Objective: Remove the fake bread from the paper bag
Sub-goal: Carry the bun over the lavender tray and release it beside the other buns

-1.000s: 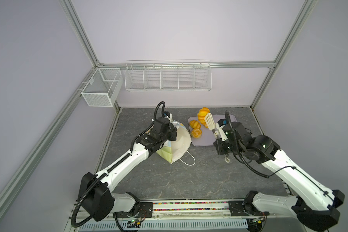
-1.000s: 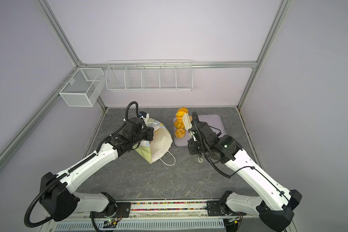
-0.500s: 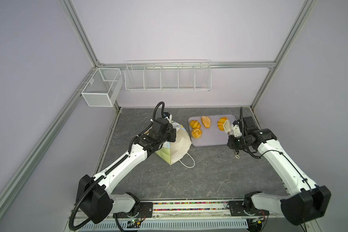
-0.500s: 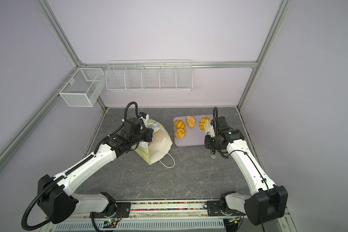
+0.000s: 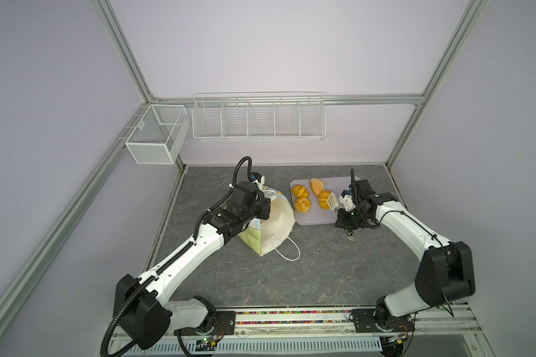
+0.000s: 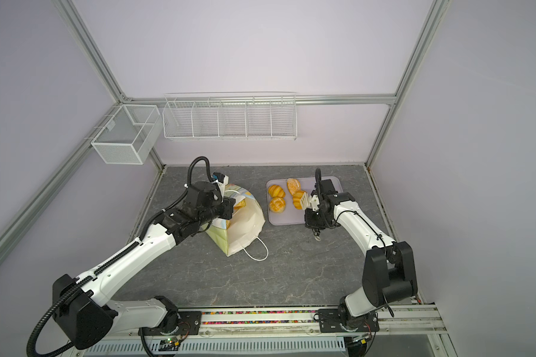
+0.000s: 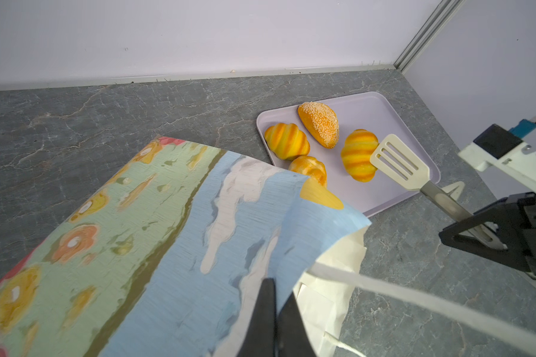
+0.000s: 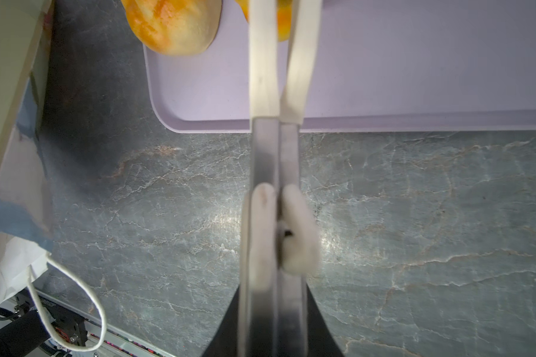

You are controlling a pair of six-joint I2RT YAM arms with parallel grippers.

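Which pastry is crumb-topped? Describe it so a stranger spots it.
Start at the lilac tray beside the paper bag. Of four orange pastries on it, the crumb-topped bun lies nearest the back wall, the only one with a grainy, speckled top.

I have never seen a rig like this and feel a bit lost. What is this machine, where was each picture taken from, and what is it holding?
These are two robot arms mounted at the front of a grey table. Each arm ends in a two-finger gripper. The two wide pictures come from one camera head overhead that looks down on the whole scene. The two close-ups come from small cameras on the arms' wrists.

On the table are a printed paper bag and a lilac tray with four pieces of fake bread on it. One more piece peeks out of the bag's mouth.

The left gripper is shut on the bag's rim. The right gripper is shut on a pair of tongs. Their white slotted ends reach over the tray, by a striped roll.
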